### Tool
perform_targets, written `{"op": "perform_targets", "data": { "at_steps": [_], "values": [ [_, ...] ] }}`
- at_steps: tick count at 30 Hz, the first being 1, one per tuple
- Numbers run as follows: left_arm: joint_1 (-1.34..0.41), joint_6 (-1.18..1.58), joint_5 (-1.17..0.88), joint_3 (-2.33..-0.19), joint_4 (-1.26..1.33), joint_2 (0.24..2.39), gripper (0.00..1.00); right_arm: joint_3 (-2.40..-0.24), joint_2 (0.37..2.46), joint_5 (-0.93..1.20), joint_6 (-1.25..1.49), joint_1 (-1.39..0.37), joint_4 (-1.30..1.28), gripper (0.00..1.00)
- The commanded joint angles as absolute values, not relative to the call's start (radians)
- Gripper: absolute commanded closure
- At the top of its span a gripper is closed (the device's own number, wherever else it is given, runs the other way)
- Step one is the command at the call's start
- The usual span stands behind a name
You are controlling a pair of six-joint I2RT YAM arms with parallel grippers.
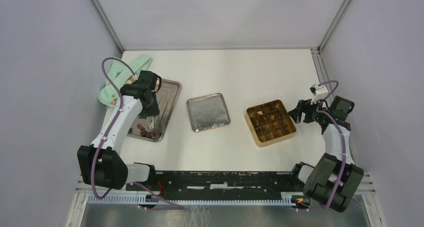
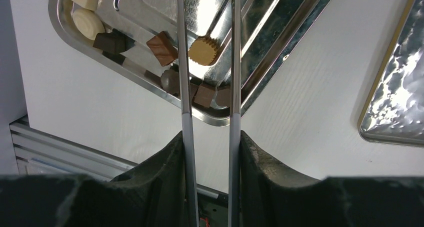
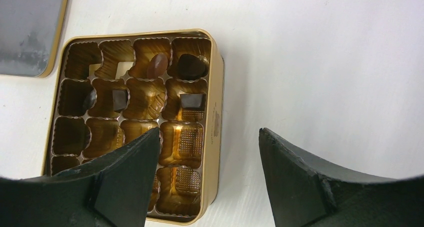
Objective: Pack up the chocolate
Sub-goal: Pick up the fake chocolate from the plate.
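Chocolate (image 2: 161, 48) mostly at left: at least eight loose pieces, two cream-white, on one steel tray (image 2: 150, 7), beside one green cloth (image 1: 125, 77). Left jaws clamped on one pair of tweezers (image 2: 183, 62), arms reaching over the tray. Mid-desk, one silver lid (image 1: 208, 112). Further right, one gold tin (image 3: 215, 112), about seven pieces seated in its compartments. Right jaws wide open, empty, above tin's edge. White desk (image 1: 240, 69); grey walls (image 1: 45, 62) on three sides.

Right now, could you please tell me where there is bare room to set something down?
Free: the white table behind the square silver lid and gold compartment tin, and along the near edge. Crowded: the near end of the oblong steel tray, where the left gripper holds long metal tweezers over the chocolates.
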State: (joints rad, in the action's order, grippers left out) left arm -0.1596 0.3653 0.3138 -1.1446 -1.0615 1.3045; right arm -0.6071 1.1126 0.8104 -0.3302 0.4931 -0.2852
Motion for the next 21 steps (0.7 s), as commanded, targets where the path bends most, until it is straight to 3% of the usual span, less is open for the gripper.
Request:
{"op": "perform_targets", "data": {
  "at_steps": [1, 21],
  "values": [
    [-0.138, 0.338, 0.319, -1.14, -1.058, 1.308, 0.56, -0.606, 1.115, 0.831, -0.337, 0.497, -0.247, 0.22],
    [-0.081, 0.333, 0.244, -1.121, -1.077, 1.384, 0.55, -0.601, 1.115, 0.827, -0.339, 0.497, -0.246, 0.22]
  ]
}}
